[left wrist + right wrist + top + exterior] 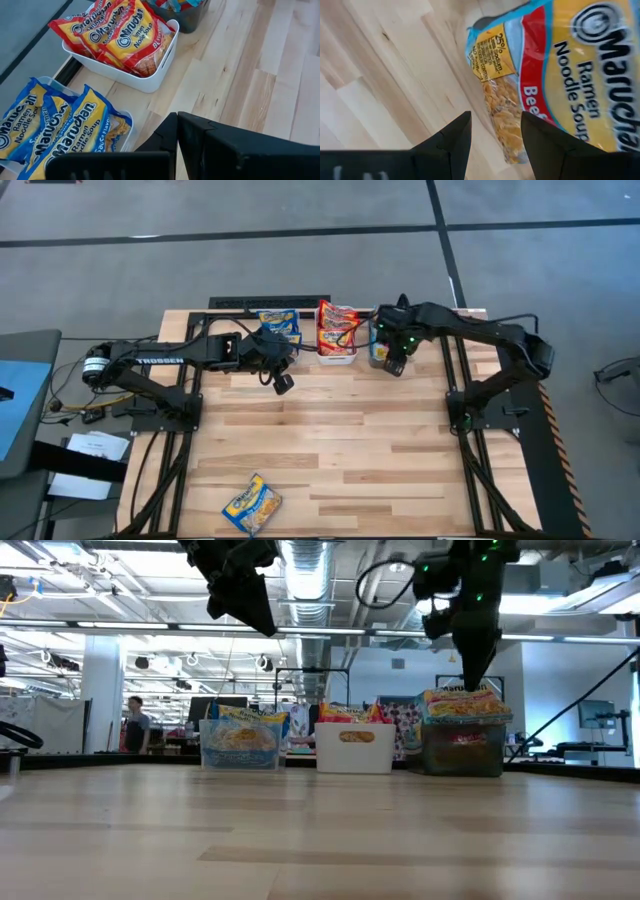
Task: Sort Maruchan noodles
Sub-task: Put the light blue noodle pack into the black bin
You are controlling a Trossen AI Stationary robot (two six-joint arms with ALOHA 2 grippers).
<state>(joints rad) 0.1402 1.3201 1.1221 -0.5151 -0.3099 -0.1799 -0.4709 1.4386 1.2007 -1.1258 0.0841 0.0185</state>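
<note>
Maruchan noodles stand sorted in three bins at the table's far edge. Blue-and-yellow packets (279, 323) fill the clear bin (240, 752), red ones (338, 322) the white bin (354, 750), and blue-and-orange ones (462, 702) the dark bin (462, 752). One more blue-and-yellow packet (252, 503) lies flat near the table's front edge. My right gripper (495, 145) hangs open, pointing down over the dark bin's top packet (580, 75), with the packet's edge showing between its fingers. My left gripper (284, 383) hovers shut, high above the table in front of the clear bin.
Bare wood spreads between the bins and the lone packet. The arms' black frames (180, 410) run along both sides of the table. In the low view a person (134, 725) stands far off in the room behind.
</note>
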